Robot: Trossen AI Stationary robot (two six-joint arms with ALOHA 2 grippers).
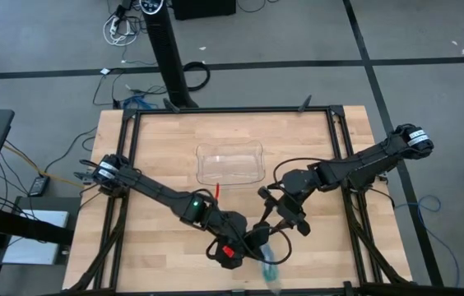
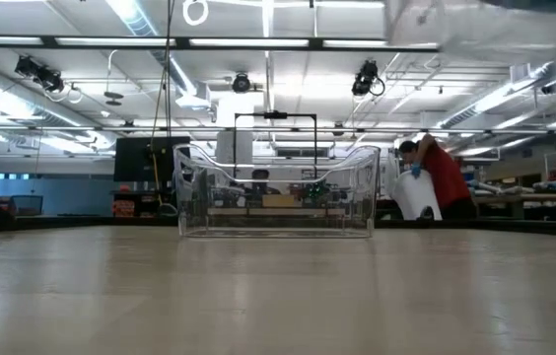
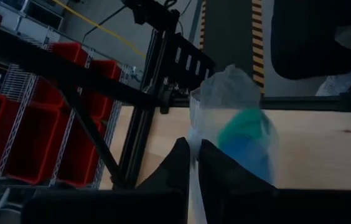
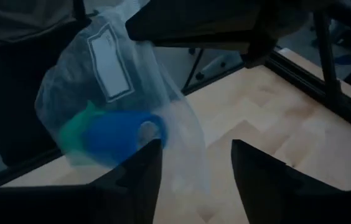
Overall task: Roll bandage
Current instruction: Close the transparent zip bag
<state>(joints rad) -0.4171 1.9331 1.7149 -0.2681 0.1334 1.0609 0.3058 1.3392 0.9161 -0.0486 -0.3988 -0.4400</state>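
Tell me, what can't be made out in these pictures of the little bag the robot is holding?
- Bandage, right wrist view: blurred behind the clear bag; how neatly rolled is unclear.
- Green block, left wrist view: blurred, shape unclear; left claw covers the bag's lower edge.
- Label: writing unreadable.
- High view: bag contents too small.
- Low view: only the tray shows clearly; no claw is visible.

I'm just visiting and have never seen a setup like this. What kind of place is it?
Probably a robotics lab or workshop in a large industrial hall. Two arms are mounted at a wooden table, red bins fill metal shelving, and long ceiling lights run over open workbenches where a person stands.
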